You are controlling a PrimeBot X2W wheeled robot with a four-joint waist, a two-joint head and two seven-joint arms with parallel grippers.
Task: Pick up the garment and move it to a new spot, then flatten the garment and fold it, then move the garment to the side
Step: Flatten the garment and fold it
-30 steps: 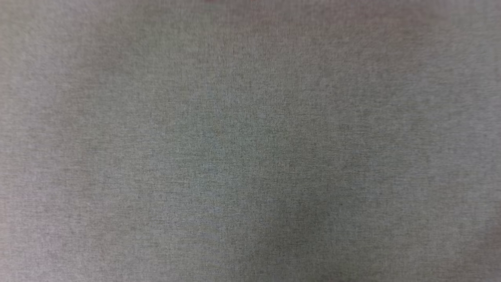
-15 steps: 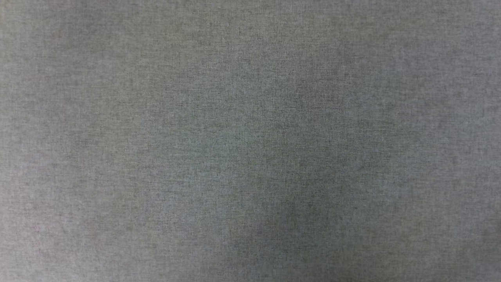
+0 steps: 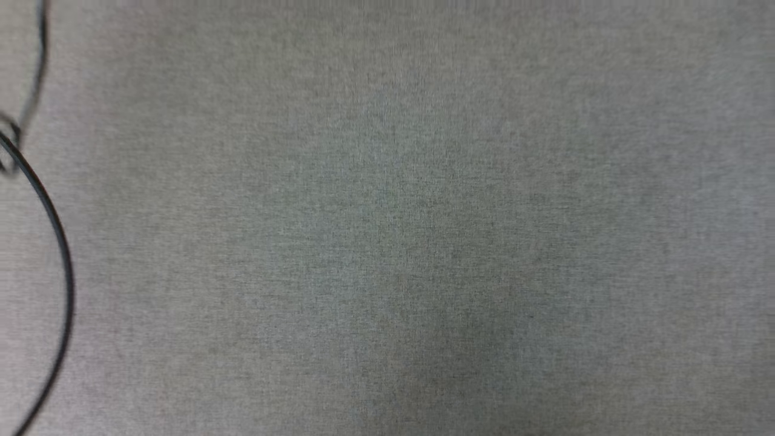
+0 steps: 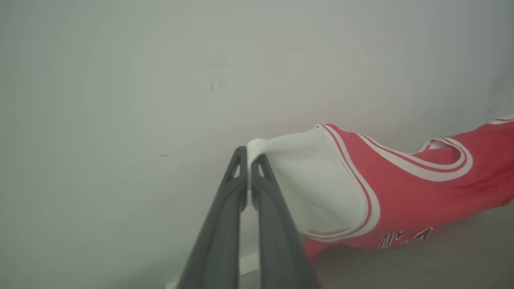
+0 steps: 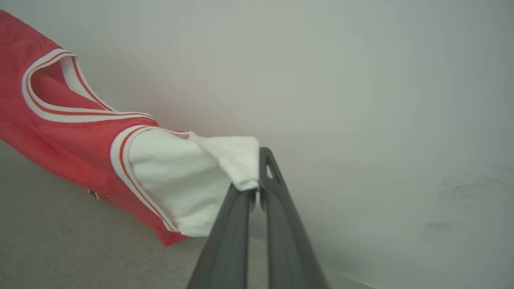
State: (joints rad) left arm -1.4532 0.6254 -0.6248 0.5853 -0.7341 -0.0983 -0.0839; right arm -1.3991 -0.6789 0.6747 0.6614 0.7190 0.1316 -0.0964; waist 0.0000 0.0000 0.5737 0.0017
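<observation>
The garment [image 4: 401,192] is a red jersey with white sleeves, striped trim and black lettering. In the left wrist view my left gripper [image 4: 249,156] is shut on the tip of one white sleeve [image 4: 317,180], and the red body stretches away to the right. My right gripper [image 5: 257,168] is shut on the other white sleeve [image 5: 176,176] in the right wrist view. There the garment [image 5: 60,132] runs off to the upper left, with its neck opening showing. The cloth hangs taut between the two grips.
A grey woven surface [image 3: 387,218] lies under the head camera, with a black cable [image 3: 60,260] curving along its left edge. A pale wall [image 4: 160,80] stands behind the garment. The grey surface [image 5: 60,241] lies just below the garment's lower edge.
The head camera has stayed still. The black cable has come into view at the left edge.
</observation>
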